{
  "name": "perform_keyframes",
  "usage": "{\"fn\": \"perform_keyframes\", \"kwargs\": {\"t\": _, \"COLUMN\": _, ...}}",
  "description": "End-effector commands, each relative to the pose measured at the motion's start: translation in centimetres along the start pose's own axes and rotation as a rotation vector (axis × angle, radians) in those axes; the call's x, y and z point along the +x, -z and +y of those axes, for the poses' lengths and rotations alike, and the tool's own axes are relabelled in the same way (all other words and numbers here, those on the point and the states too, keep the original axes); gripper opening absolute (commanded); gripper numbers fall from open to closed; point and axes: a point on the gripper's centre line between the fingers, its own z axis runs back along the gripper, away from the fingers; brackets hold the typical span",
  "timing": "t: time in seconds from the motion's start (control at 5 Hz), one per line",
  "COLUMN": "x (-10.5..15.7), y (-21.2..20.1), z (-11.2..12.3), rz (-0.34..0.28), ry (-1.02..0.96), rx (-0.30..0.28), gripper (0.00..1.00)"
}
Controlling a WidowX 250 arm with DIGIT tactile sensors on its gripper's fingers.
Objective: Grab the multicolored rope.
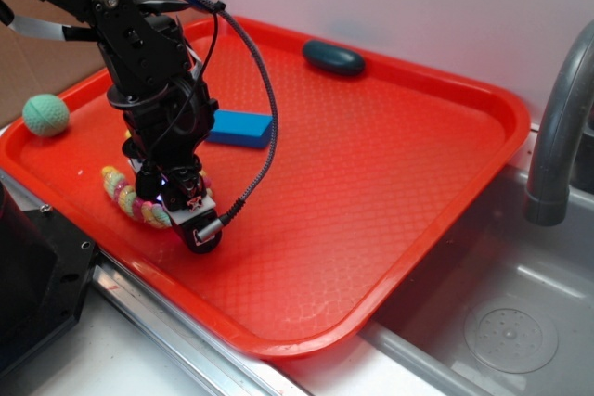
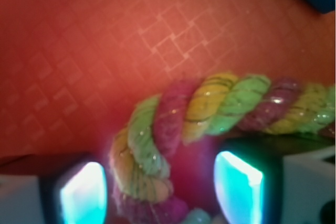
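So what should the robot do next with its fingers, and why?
Probably close the fingers. In the wrist view the rope already bends down between them, with one finger on each side and gaps left, so they look open. The outside view shows the gripper low over the rope on the tray, so squeezing should catch it.

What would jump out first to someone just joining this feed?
The big red tray fills the scene, beside a grey sink. At its near left, the black gripper is lowered over the multicolored rope, which curls between its fingertips in the wrist view. A blue block lies just behind.
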Motion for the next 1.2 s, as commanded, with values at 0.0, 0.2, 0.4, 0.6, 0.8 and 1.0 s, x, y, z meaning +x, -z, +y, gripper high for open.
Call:
{"fn": "perform_keyframes", "kwargs": {"t": 0.0, "x": -0.8, "y": 0.3, "z": -0.6, "rz": -0.009, "ry": 0.009, "rx": -0.009, "gripper": 0.00}}
{"fn": "perform_keyframes", "kwargs": {"t": 0.2, "x": -0.7, "y": -0.3, "z": -0.5, "rz": 0.003, "ry": 0.020, "rx": -0.015, "gripper": 0.00}}
{"fn": "perform_keyframes", "kwargs": {"t": 0.4, "x": 0.3, "y": -4.7, "z": 0.7, "rz": 0.010, "ry": -0.020, "rx": 0.013, "gripper": 0.00}}
{"fn": "perform_keyframes", "kwargs": {"t": 0.6, "x": 1.7, "y": -9.9, "z": 3.2, "rz": -0.056, "ry": -0.140, "rx": 0.014, "gripper": 0.00}}
{"fn": "perform_keyframes", "kwargs": {"t": 0.8, "x": 2.0, "y": -15.1, "z": 5.5, "rz": -0.093, "ry": -0.262, "rx": 0.015, "gripper": 0.00}}
{"fn": "perform_keyframes", "kwargs": {"t": 1.0, "x": 1.6, "y": -20.2, "z": 6.6, "rz": -0.074, "ry": -0.374, "rx": 0.053, "gripper": 0.00}}
